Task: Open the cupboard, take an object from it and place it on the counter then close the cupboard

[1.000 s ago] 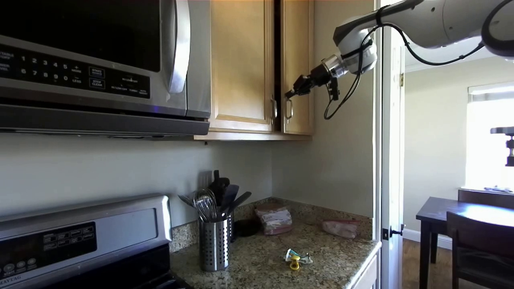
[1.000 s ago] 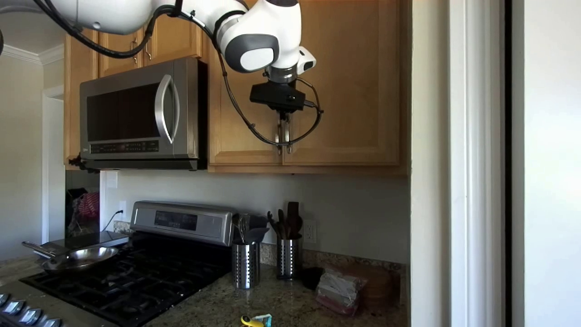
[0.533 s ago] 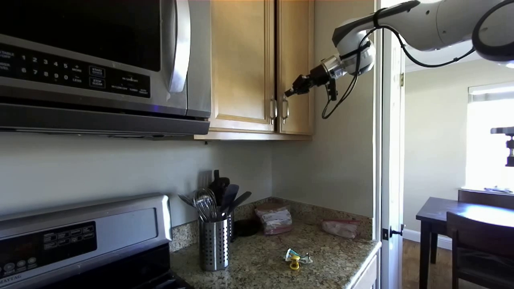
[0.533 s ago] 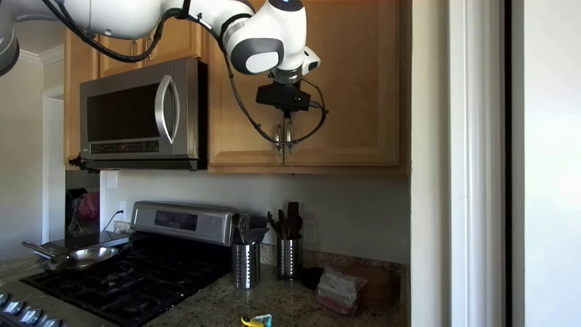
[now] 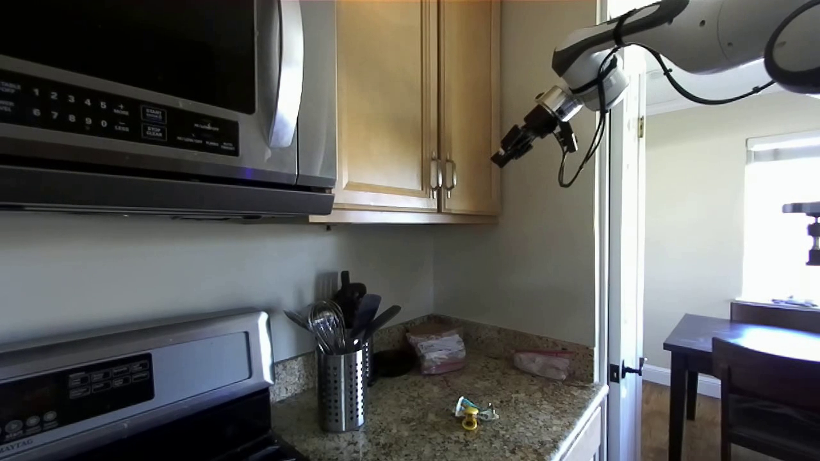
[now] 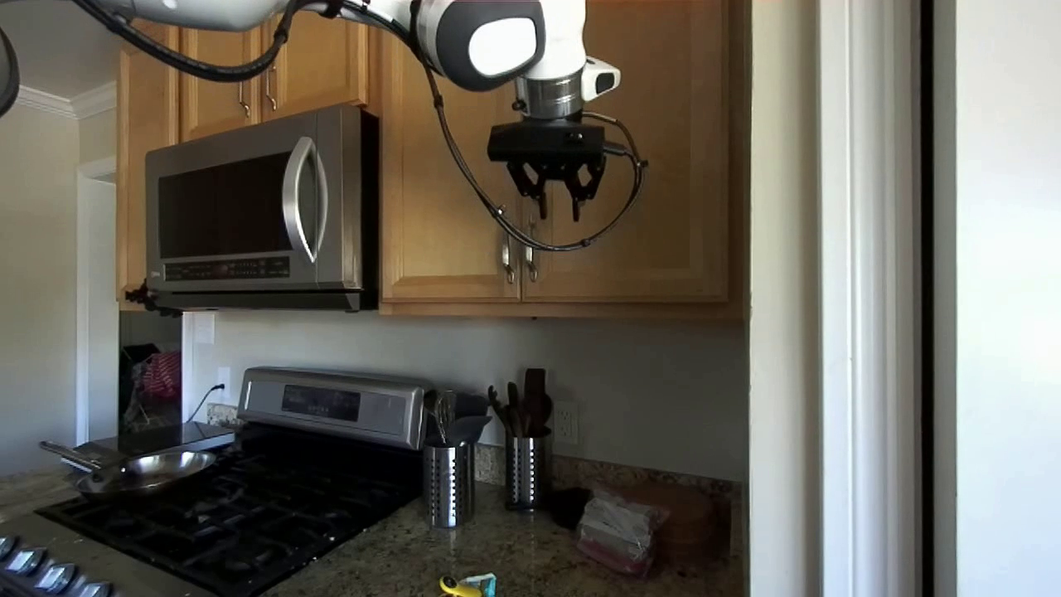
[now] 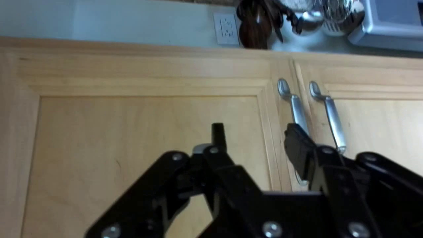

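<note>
The light wooden cupboard [image 5: 384, 109] shows in both exterior views [image 6: 630, 207] and fills much of the wrist view [image 7: 148, 138]. Its two doors look shut, their silver bar handles [image 5: 451, 176] side by side. My gripper [image 6: 559, 211] is open and empty, in front of the door on that view's right. In the other exterior picture the gripper [image 5: 498, 160] stands apart from the door. In the wrist view its fingers [image 7: 254, 129] are spread with nothing between them. The small yellow object [image 5: 470, 419] lies on the speckled granite counter [image 5: 410, 416], beside a blue-and-white item.
A steel microwave [image 5: 282, 77] hangs beside the cupboard. Metal utensil holders [image 5: 343, 390] and a plastic packet [image 5: 439, 349] stand at the back of the counter. Another clear bag [image 5: 543, 363] lies near the wall. A stove [image 6: 249, 489] with a pan [image 6: 145, 473] adjoins the counter.
The cupboard door beside the wall was ajar with a dark gap and has swung shut. My gripper has moved back from the door, away from the handles, and its fingers have spread apart.
</note>
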`<action>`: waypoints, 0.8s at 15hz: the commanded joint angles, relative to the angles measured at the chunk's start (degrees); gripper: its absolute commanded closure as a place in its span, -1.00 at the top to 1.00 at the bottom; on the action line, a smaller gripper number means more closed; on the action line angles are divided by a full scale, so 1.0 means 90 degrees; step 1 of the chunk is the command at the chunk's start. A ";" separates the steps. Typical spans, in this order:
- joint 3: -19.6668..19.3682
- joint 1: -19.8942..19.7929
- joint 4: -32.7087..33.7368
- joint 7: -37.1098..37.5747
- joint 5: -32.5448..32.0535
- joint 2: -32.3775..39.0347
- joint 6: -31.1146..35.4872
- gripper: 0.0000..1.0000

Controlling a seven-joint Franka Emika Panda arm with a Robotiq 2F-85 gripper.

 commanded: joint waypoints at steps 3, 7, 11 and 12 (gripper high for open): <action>-0.0116 -0.0037 -0.0288 0.0751 -0.1528 -0.0754 -0.1635 0.92; -0.0162 0.0033 -0.0439 0.0711 -0.2133 -0.1117 -0.2679 1.00; -0.0113 0.0113 -0.0865 0.0666 -0.2764 -0.1426 -0.3173 1.00; -0.0113 0.0140 -0.0981 0.0663 -0.2832 -0.1474 -0.3244 1.00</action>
